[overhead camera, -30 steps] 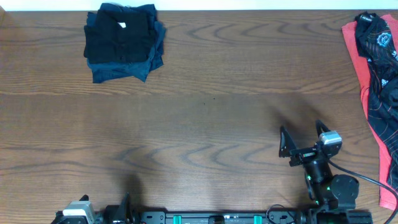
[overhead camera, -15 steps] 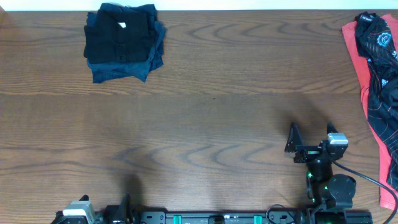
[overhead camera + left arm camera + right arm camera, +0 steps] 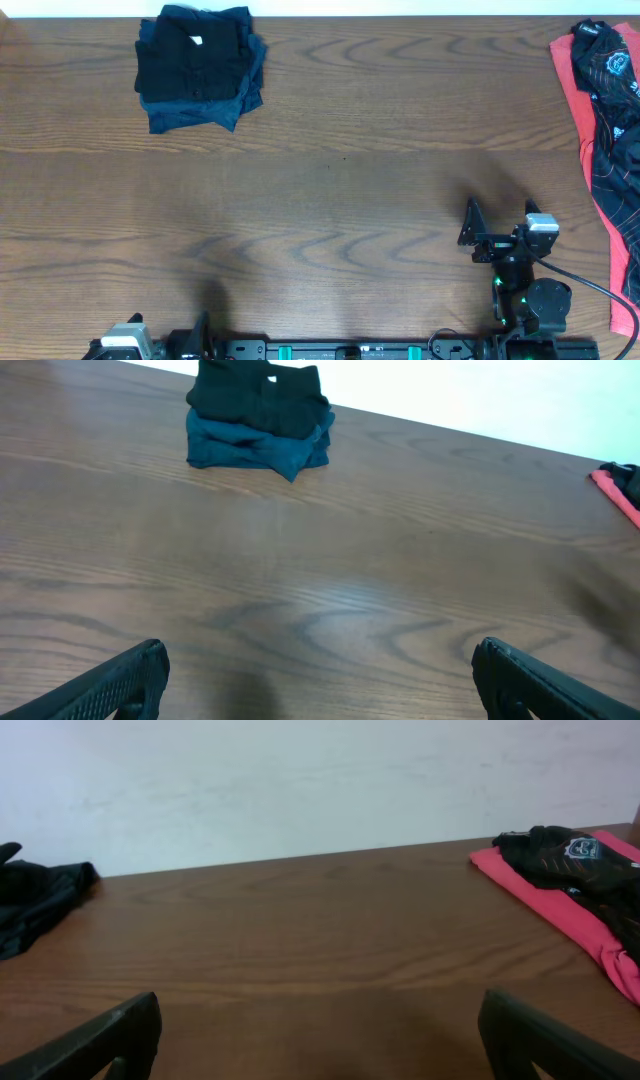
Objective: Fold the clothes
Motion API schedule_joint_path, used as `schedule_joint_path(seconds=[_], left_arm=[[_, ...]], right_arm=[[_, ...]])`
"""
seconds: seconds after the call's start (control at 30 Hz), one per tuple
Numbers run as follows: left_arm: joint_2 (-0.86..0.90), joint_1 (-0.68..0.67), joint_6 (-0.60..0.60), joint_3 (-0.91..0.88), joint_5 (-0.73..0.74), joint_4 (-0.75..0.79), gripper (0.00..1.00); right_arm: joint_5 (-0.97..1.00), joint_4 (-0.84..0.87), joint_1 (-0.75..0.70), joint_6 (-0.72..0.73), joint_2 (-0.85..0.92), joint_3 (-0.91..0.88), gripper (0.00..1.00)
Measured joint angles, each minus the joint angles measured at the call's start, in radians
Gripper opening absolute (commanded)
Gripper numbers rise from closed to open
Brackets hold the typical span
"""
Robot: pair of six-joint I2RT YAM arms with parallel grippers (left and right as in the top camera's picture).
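A folded stack of dark clothes (image 3: pixel 198 68), black on top of navy, lies at the table's far left; it also shows in the left wrist view (image 3: pixel 262 415) and at the left edge of the right wrist view (image 3: pixel 35 900). An unfolded pile of black and coral-red clothes (image 3: pixel 608 130) lies along the right edge, and appears again as a crumpled heap (image 3: pixel 570 870). My right gripper (image 3: pixel 500 210) hovers open over bare wood near the front right, left of that pile, with nothing between its fingers. My left gripper (image 3: pixel 318 655) is open and empty, high at the front left.
The wooden table (image 3: pixel 330 200) stretches bare between the two lots of clothes. A pale wall (image 3: pixel 300 780) stands behind the far edge. The arm bases and a cable (image 3: pixel 590 290) sit along the front edge.
A second ago the right gripper stood a bit further left and turned; it has shifted slightly right, then held still. The left arm and clothes are unmoved.
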Motion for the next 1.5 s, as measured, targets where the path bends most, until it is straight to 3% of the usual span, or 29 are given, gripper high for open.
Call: schedule_joint_path(seconds=[0.57, 0.77, 0.9, 1.2, 1.5], left_arm=[[0.0, 0.0, 0.0, 0.0, 0.0, 0.001, 0.98], [0.0, -0.002, 0.0, -0.031, 0.027, 0.074, 0.98], [-0.004, -0.016, 0.0, -0.178, 0.044, 0.228, 0.98], [-0.015, -0.019, -0.001, -0.66, 0.049, 0.876, 0.98], [-0.048, -0.019, -0.004, -0.939, 0.041, 1.132, 0.98]], right_arm=[[0.0, 0.0, 0.0, 0.0, 0.0, 0.0, 0.99], [0.0, 0.0, 0.0, 0.0, 0.0, 0.0, 0.99], [0.002, -0.001, 0.0, 0.0, 0.0, 0.0, 0.99], [0.003, 0.0, 0.0, 0.0, 0.0, 0.0, 0.99], [0.003, -0.001, 0.0, 0.0, 0.0, 0.0, 0.99]])
